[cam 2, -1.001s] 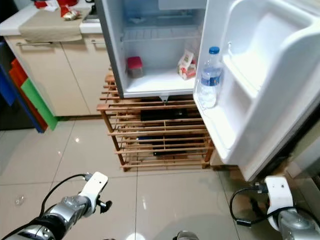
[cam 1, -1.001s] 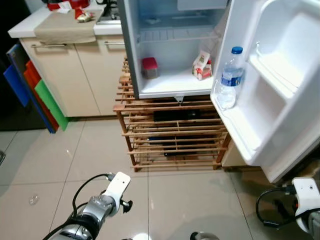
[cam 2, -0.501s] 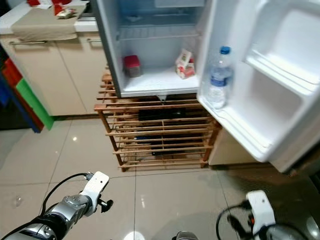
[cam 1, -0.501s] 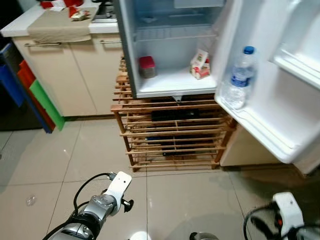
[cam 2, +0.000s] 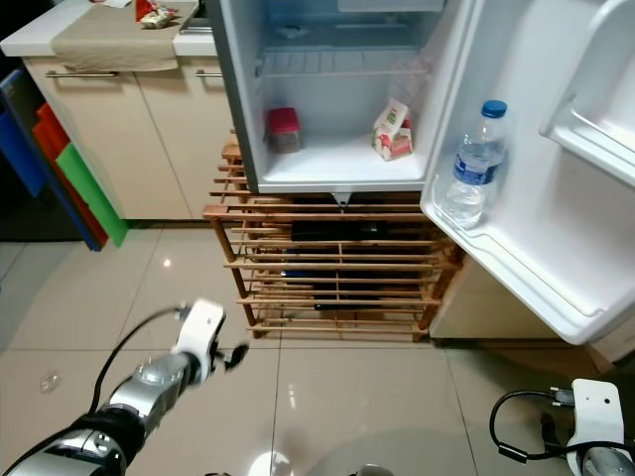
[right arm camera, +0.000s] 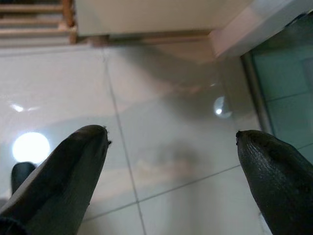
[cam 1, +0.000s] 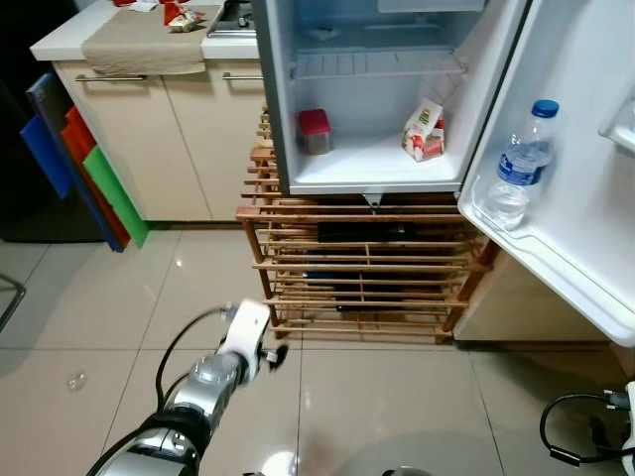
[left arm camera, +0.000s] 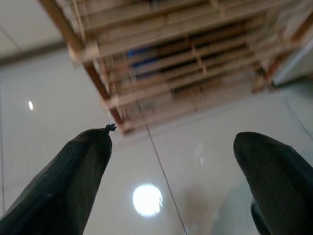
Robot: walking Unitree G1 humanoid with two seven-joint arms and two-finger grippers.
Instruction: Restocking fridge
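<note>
fridge (cam 1: 288, 89): open | bottle (cam 1: 516, 165) upright in door (blue cap)

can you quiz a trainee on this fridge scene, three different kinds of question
1. True or false: the water bottle stands upright in the open fridge door's lower shelf.

2. Multiple choice: what does the fridge sit on?
A. a kitchen counter
B. a wooden slatted rack
C. the bare floor tiles

3. Fill in the blank: on the fridge's bottom shelf, the small red-lidded container stands to the ____ of the tilted carton, as the robot sees it.

Key
1. True.
2. B.
3. Left. The two stand apart, with bare shelf between them.

For reference, the left gripper and the right gripper both have their jaws open, over the floor tiles.
</note>
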